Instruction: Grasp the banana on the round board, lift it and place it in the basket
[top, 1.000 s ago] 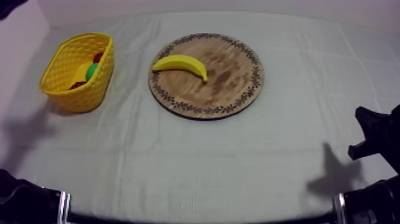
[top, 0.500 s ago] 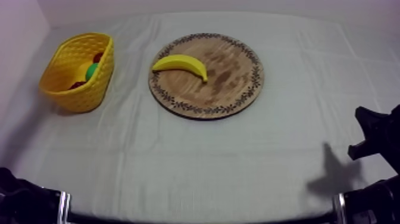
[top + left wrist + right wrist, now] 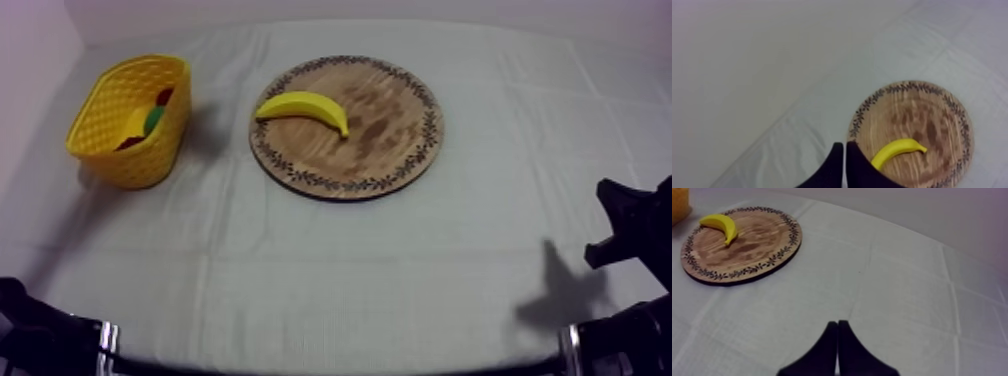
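The banana (image 3: 303, 108) is seen lying flat on the board (image 3: 392, 135), on the part of it nearest the basket (image 3: 105, 130), with its left end close to the patterned rim and its right end pointed toward the board's middle; its arch is turned toward the far edge of the worktop (image 3: 330, 270). It is touched by nothing. The board is set at the middle of the worktop's far half, and the basket is placed near the far left corner, apart from the board with a strip of cloth between them. Inside the basket some toy fruit (image 3: 153, 120) is made out as green, red and pale yellow patches, whose kinds cannot be told. The left gripper (image 3: 844, 146) is held high and well away from the board's rim, its fingers pressed together into a narrow wedge with nothing between them; the banana (image 3: 897, 151) is seen beyond its tip. The right gripper (image 3: 837, 324) is likewise closed to a narrow wedge on nothing, and is kept low near the worktop's near right corner, well apart from the board (image 3: 752, 248) and the banana (image 3: 720, 224).
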Tool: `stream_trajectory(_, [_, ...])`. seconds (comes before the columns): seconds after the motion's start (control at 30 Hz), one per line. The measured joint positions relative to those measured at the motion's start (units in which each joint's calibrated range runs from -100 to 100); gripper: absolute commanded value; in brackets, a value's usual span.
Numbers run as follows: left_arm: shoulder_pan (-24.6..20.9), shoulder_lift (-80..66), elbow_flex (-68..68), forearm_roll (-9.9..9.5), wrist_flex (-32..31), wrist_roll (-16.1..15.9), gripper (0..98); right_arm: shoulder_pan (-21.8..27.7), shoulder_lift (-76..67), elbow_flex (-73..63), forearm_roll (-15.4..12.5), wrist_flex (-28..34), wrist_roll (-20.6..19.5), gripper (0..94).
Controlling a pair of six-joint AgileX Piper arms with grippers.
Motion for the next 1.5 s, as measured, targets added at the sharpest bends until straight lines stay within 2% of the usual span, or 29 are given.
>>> stream_trajectory(0.37, [2.4, 10.1, -1.0, -2.71, -0.8, -3.9, 0.0, 0.0, 0.0, 0.0, 0.0, 0.0, -0.1, 0.3])
stream_trajectory(0.63, [2.1, 14.4, -1.3, -4.93, -3.9, -4.7, 1.8, 0.0, 0.0, 0.0, 0.0, 0.0, -0.1, 0.3])
stream_trajectory(0.7, [1.9, 14.9, -1.9, -4.99, -4.2, -4.7, 9.1, 0.0, 0.0, 0.0, 0.0, 0.0, 0.0, 0.3])
stream_trajectory(0.83, [1.3, 15.7, -3.0, -5.28, -4.2, -4.1, 33.0, 0.0, 0.0, 0.0, 0.0, 0.0, 0.0, 0.3])
stream_trajectory(1.0, [1.2, 16.2, -3.9, -6.50, -1.2, -4.2, 51.3, 0.0, 0.0, 0.0, 0.0, 0.1, 0.0, 0.3])
stream_trajectory(1.17, [1.8, 16.2, -4.0, -8.22, 4.2, -5.8, 59.4, 0.0, 0.0, 0.0, 0.0, 0.0, 0.0, 0.3])
stream_trajectory(1.3, [2.4, 16.0, -2.6, -10.32, 8.8, -8.3, 62.7, 0.0, 0.0, 0.0, 0.0, 0.0, 0.0, 0.3])
stream_trajectory(1.4, [2.4, 15.9, -1.2, -11.37, 10.1, -10.4, 64.8, 0.0, 0.0, 0.0, 0.0, 0.0, 0.0, 0.3])
stream_trajectory(1.5, [2.4, 16.0, 0.1, -11.59, 9.9, -11.9, 66.6, 0.0, 0.0, 0.0, 0.0, 0.0, 0.0, 0.3])
